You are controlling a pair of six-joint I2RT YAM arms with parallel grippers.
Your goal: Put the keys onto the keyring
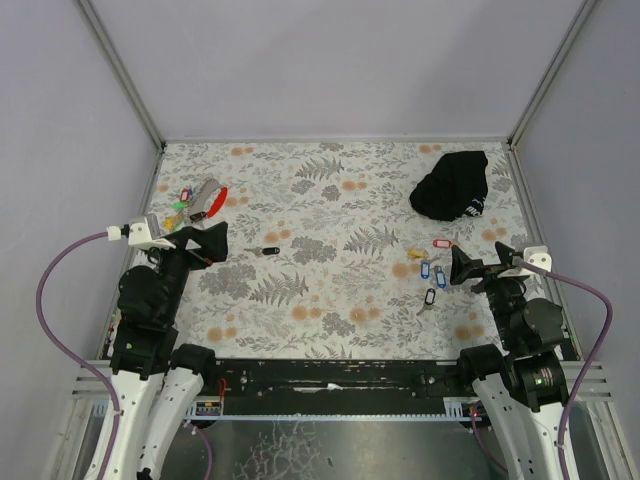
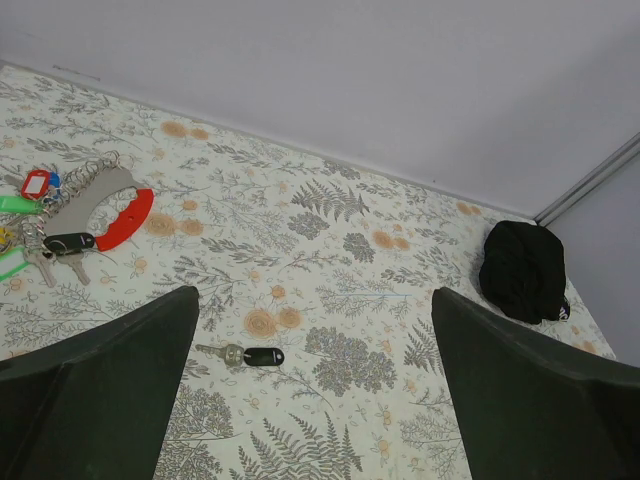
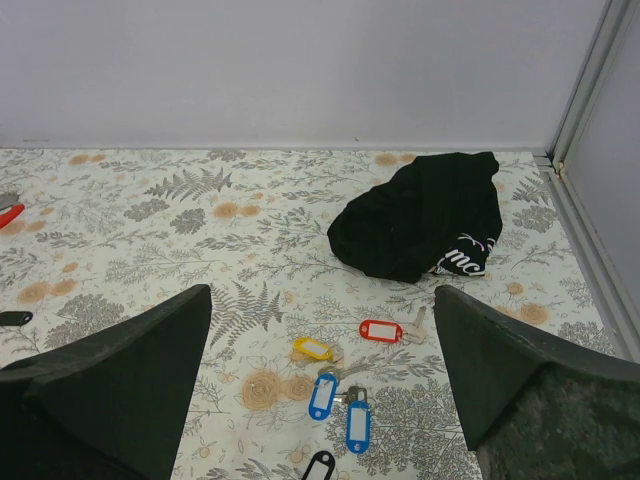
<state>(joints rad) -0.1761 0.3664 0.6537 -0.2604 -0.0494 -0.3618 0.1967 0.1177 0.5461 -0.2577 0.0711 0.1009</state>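
Observation:
The keyring (image 1: 204, 199) lies at the far left, a grey strap with a red end, with coloured tags beside it; it also shows in the left wrist view (image 2: 100, 205). A lone key with a black tag (image 1: 268, 250) lies ahead of my left gripper (image 1: 222, 243), which is open and empty; that key shows between its fingers (image 2: 250, 355). Loose keys with red (image 3: 381, 330), yellow (image 3: 312, 347), blue (image 3: 321, 396) and black (image 3: 319, 466) tags lie before my right gripper (image 1: 458, 266), which is open and empty.
A black cloth bundle (image 1: 455, 185) lies at the far right, beyond the loose keys; it also shows in the right wrist view (image 3: 420, 215). Grey walls with metal corner posts close the table on three sides.

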